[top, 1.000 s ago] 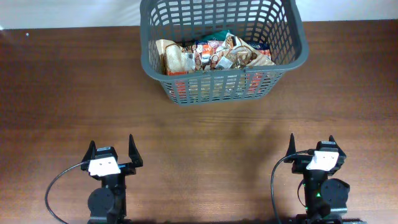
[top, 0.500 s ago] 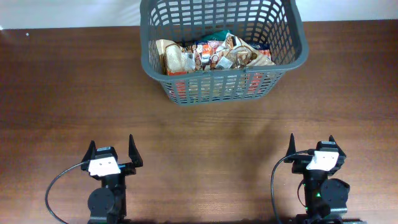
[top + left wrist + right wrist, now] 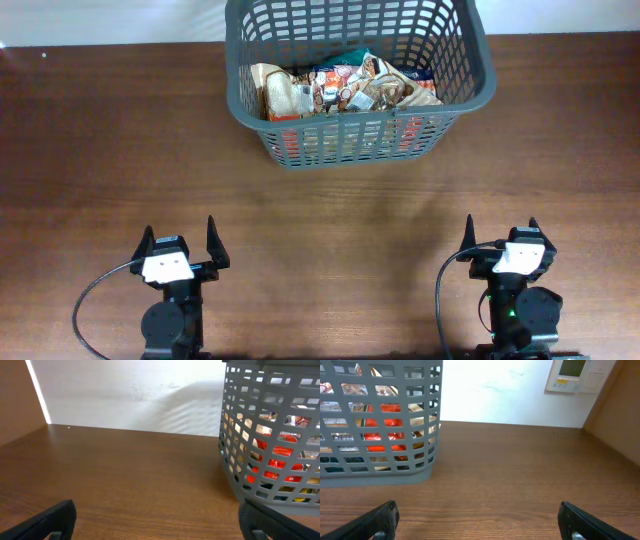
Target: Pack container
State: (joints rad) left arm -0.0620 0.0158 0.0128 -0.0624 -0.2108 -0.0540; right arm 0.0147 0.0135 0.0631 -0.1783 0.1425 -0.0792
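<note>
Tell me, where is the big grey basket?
In the overhead view, the basket sits at the far edge of the table, near the middle, with snack packets inside it.

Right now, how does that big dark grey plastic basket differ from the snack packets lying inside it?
The dark grey plastic lattice basket is one plain colour, while the snack packets mix tan, red, white and green. The basket is far bigger and holds them all. The basket stands upright on slotted walls, and the packets lie jumbled and overlapping inside. Both sit at the far side of the brown wooden table.
</note>
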